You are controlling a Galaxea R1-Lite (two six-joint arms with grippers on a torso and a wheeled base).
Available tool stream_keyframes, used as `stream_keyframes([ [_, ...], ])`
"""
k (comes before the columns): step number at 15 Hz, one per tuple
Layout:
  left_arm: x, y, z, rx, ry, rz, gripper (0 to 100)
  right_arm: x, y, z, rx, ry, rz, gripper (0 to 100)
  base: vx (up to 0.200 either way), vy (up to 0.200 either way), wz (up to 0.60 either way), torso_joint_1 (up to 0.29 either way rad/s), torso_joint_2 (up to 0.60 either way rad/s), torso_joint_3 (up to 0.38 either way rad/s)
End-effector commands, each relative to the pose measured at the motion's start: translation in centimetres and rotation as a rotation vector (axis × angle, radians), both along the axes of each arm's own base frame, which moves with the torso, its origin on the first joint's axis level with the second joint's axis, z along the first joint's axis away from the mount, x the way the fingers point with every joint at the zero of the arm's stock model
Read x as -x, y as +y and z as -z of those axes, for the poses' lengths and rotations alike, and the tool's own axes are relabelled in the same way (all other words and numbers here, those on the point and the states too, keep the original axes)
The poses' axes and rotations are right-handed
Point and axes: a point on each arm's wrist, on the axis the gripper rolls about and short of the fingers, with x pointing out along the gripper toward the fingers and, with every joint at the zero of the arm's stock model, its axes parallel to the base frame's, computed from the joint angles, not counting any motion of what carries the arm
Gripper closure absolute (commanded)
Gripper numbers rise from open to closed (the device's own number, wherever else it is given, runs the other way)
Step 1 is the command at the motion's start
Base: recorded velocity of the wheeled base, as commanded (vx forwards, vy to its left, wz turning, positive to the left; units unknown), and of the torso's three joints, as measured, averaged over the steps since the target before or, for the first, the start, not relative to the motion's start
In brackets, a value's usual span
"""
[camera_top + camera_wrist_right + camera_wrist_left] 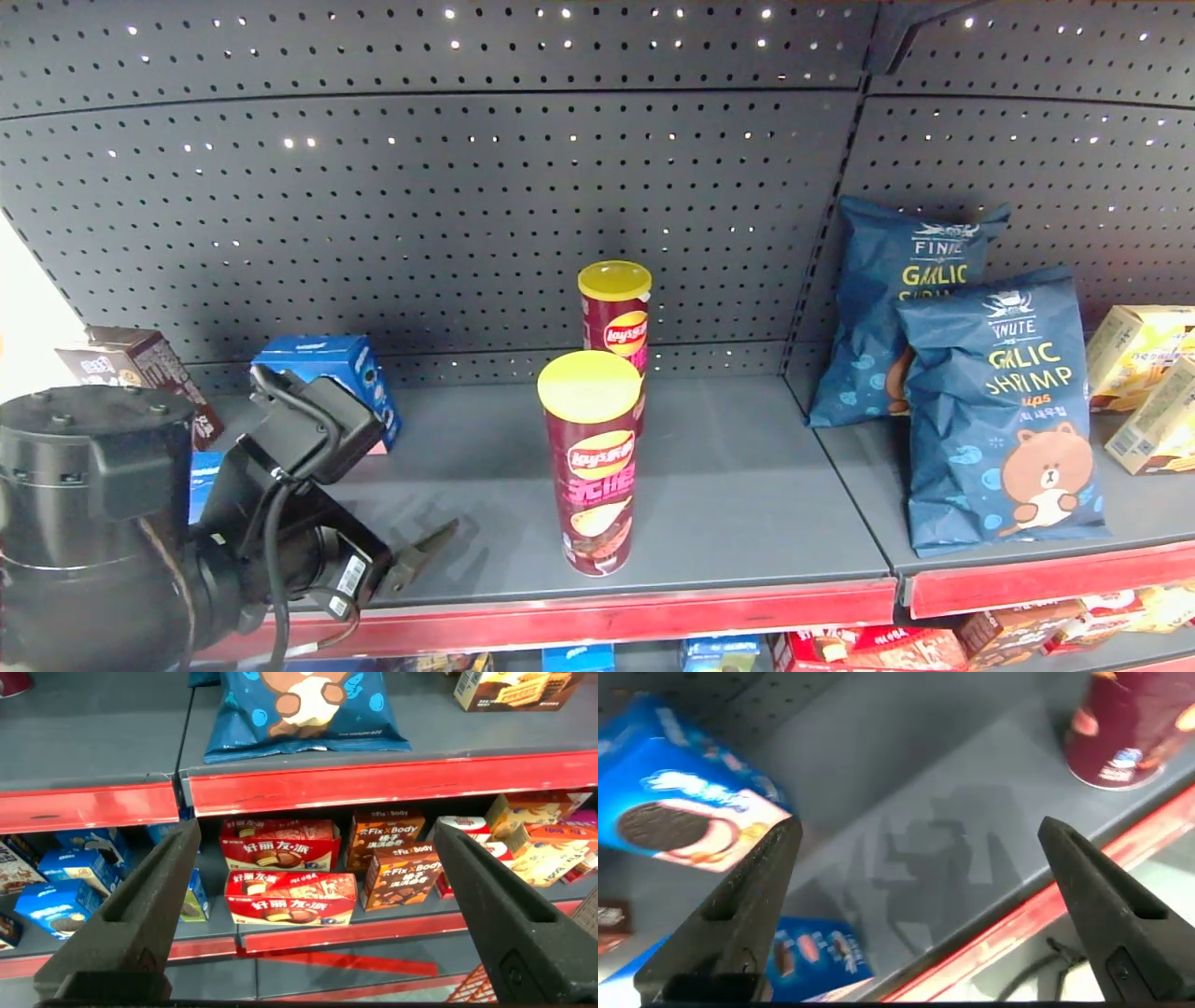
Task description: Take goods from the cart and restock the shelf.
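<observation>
Two maroon chip cans with yellow lids stand upright in the middle of the grey shelf (747, 485): the front can (593, 462) near the red front edge, the rear can (614, 322) by the back panel. My left gripper (420, 557) hovers low over the shelf to the left of the front can, open and holding nothing. In the left wrist view the left gripper (917, 831) has its fingers spread wide over bare shelf, with the front can's base (1120, 728) off to one side. My right gripper (318, 831) is open and holding nothing, in front of the lower shelf's boxes.
A blue cookie box (331, 373) and brown boxes (140, 364) stand at the shelf's left. Blue shrimp chip bags (1004, 411) and yellow boxes (1144, 383) fill the right section. Red boxes (285, 896) and brown boxes (397, 868) sit on the lower shelf.
</observation>
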Motion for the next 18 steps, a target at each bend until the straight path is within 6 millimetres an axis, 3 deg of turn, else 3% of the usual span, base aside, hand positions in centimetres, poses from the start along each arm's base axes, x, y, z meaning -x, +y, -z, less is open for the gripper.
stream_keyframes([
  [1,-0.5,-0.4,0.7,-0.038,0.021,0.016,0,0.0,0.0,0.0,0.0,0.001,0.0,0,0.0,0.0,0.0,0.0,0.0,0.0],
  [7,-3.3,-2.0,0.2,-0.052,0.015,0.026,0,0.0,0.0,0.0,0.0,0.001,0.0,0,0.0,0.0,0.0,0.0,0.0,0.0],
  [18,-5.4,-5.0,1.0,-0.068,0.039,0.081,0,0.0,0.0,0.0,0.0,0.001,0.0,0,0.0,0.0,0.0,0.0,0.0,0.0],
])
